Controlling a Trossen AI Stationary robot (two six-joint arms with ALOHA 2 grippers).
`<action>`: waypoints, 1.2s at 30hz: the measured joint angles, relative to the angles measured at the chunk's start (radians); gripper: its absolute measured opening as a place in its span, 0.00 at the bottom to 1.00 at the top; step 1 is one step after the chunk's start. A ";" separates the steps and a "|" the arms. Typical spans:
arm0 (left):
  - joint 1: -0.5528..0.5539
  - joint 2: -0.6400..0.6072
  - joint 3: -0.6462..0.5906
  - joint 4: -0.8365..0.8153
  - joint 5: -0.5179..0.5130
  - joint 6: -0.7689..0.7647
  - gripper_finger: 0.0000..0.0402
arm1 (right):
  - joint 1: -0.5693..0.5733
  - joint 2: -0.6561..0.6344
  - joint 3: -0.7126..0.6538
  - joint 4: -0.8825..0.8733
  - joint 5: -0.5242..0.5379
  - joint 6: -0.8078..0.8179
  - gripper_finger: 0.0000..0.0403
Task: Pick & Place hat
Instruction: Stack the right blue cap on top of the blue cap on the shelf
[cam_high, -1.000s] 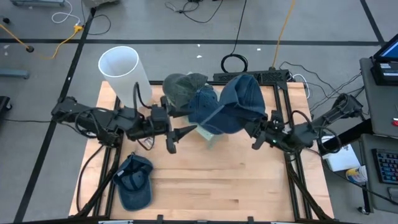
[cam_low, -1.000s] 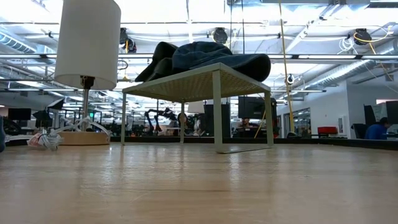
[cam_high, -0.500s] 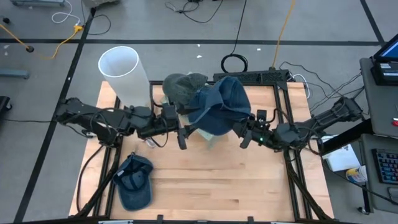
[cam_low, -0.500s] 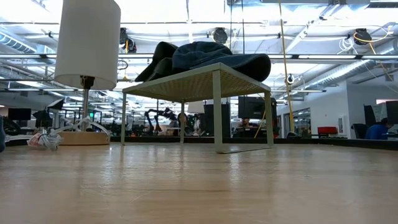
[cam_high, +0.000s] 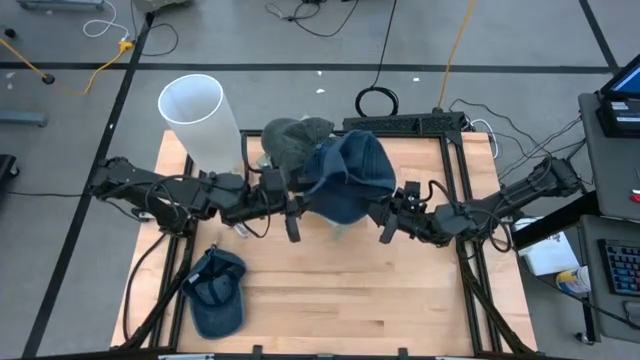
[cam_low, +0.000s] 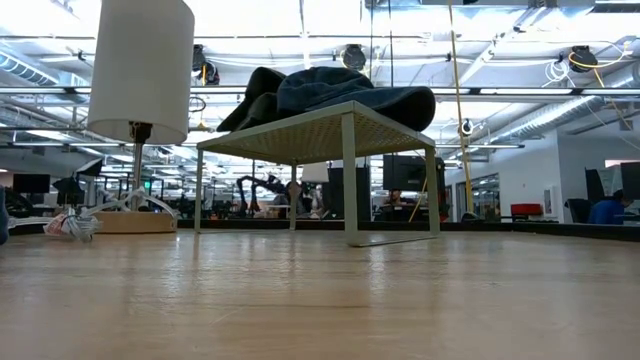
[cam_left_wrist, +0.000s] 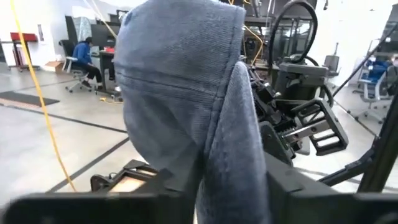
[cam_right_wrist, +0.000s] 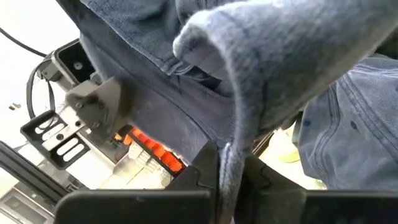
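A blue denim hat hangs in the air between my two grippers, above a small pale rack at the table's far middle. My left gripper is at the hat's left side and my right gripper at its right side; the right is shut on it, the left still closing. On the rack's top lie a dark green hat and another blue one. The denim fills most of the right wrist view and about a third of the left one. The low view shows neither gripper. My left gripper is closing on a fold of the hat's edge between its two fingers, coming level from the table's left. The cloth rises from the fingers toward the other arm, clear of the table. My right gripper pinches a folded edge of the hat on the opposite side, coming about level from the table's right. The hat is lifted clear and sags between the two grippers.
A lamp with a white shade stands at the far left. Another blue cap lies on the wood near the left front edge. Bare wood stretches across the near middle and right. A black frame borders the table's right side.
My right gripper has carried the hat toward the table's left and a little down, so the hat now hangs over the rack. My left gripper has gone toward the hat and is closing on its left edge.
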 joint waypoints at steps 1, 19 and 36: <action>0.000 0.000 0.000 0.000 -0.003 -0.012 0.23 | 0.000 0.000 0.000 0.000 0.000 -0.002 0.01; 0.009 -0.048 0.000 0.006 0.053 0.092 0.02 | 0.155 -0.077 0.000 -0.041 -0.374 0.085 0.47; 0.016 -0.089 0.000 0.432 0.934 0.473 0.02 | 0.070 -0.026 -0.088 0.301 -0.667 0.438 0.52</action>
